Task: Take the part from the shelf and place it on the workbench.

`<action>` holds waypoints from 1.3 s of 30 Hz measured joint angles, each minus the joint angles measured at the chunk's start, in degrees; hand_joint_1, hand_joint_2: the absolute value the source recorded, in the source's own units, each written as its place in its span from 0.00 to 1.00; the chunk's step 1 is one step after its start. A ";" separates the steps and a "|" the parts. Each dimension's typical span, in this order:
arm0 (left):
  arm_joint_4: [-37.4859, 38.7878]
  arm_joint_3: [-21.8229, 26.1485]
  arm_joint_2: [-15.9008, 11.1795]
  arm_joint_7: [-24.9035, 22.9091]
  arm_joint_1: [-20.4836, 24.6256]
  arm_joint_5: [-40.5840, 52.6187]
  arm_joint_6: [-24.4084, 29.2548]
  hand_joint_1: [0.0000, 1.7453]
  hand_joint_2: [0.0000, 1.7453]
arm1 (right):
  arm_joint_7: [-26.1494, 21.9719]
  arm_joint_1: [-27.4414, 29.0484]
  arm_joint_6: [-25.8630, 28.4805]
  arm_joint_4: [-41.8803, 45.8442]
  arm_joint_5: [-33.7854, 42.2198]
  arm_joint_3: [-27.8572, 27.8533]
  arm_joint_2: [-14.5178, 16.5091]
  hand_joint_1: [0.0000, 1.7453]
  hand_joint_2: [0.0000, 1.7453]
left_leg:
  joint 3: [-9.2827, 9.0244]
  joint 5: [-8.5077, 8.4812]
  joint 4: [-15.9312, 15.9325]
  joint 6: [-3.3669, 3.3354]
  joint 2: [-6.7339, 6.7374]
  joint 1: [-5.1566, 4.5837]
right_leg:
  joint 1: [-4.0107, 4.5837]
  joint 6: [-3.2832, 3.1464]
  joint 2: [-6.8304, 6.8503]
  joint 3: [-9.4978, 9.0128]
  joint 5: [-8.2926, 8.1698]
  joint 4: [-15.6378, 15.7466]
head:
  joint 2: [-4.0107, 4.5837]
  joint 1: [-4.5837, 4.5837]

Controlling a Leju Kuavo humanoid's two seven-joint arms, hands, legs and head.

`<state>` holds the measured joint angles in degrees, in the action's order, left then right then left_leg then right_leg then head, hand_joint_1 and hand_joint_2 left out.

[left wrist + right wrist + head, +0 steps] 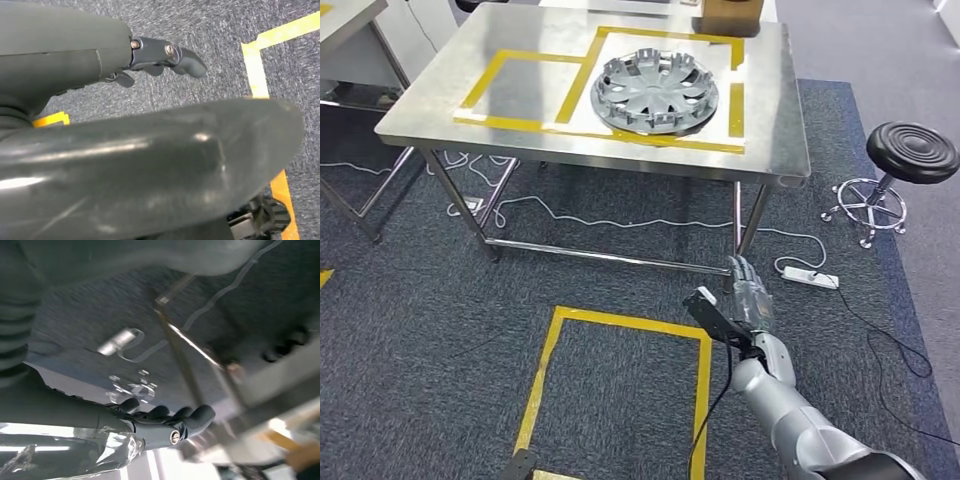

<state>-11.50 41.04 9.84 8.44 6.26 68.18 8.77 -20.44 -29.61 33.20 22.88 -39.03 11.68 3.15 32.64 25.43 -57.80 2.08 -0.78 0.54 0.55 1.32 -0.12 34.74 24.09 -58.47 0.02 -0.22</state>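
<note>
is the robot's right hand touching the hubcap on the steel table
Apart. In the head view the right hand hangs low over the carpet in front of the table, while the hubcap lies up on the tabletop.

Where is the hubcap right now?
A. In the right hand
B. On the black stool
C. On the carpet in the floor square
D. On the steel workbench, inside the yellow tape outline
D: the hubcap lies flat on the workbench, with the right hand low and holding nothing.

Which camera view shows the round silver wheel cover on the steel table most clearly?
The head view. There the round silver wheel cover lies whole on the steel table, inside the yellow tape outline. The left wrist view looks at carpet; the blurred right wrist view catches table legs, but I cannot make out the cover.
</note>
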 joint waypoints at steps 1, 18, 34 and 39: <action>0.00 0.08 -0.01 0.03 -0.03 -0.01 0.02 0.00 0.00 | -0.14 0.48 -0.01 -0.22 0.03 -1.02 -0.15 0.00 1.00 | 0.06 -0.03 0.38 -0.41 -0.09 -0.08 | 0.00 0.14 -0.08 0.14 -0.11 0.00 | 0.00 -0.01; 0.00 2.44 -0.42 0.19 -1.52 -0.46 0.87 0.00 1.00 | 2.42 11.74 -17.37 -4.88 18.71 -18.60 -1.39 0.00 0.75 | 1.04 -0.92 0.69 -2.05 -0.16 -0.63 | -0.46 1.32 0.09 0.45 -1.68 1.40 | 0.00 -0.14; 0.00 4.36 -1.32 0.66 -1.47 0.14 1.14 0.00 0.25 | 27.05 26.01 -24.92 -10.43 24.20 -35.88 4.67 0.00 0.00 | 0.89 -1.85 1.80 -3.11 -0.22 -0.50 | -0.74 1.98 0.03 1.75 0.36 -1.27 | 0.00 -0.21; 0.00 5.09 -1.50 0.72 -1.57 0.47 1.19 0.00 0.00 | 26.42 26.05 -23.52 -10.53 22.85 -35.88 4.68 0.00 0.00 | 1.43 -2.56 1.94 -2.84 -1.15 -0.37 | -1.02 2.44 -0.05 6.09 8.46 -15.36 | 0.00 -0.38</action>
<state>-11.50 46.13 8.33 9.16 4.69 68.64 9.96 5.98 -3.56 9.68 12.35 -16.18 -24.20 7.83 34.07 22.87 -55.86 -0.76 -1.93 0.17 -0.48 3.75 -0.18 40.83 32.55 -73.83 0.02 -0.61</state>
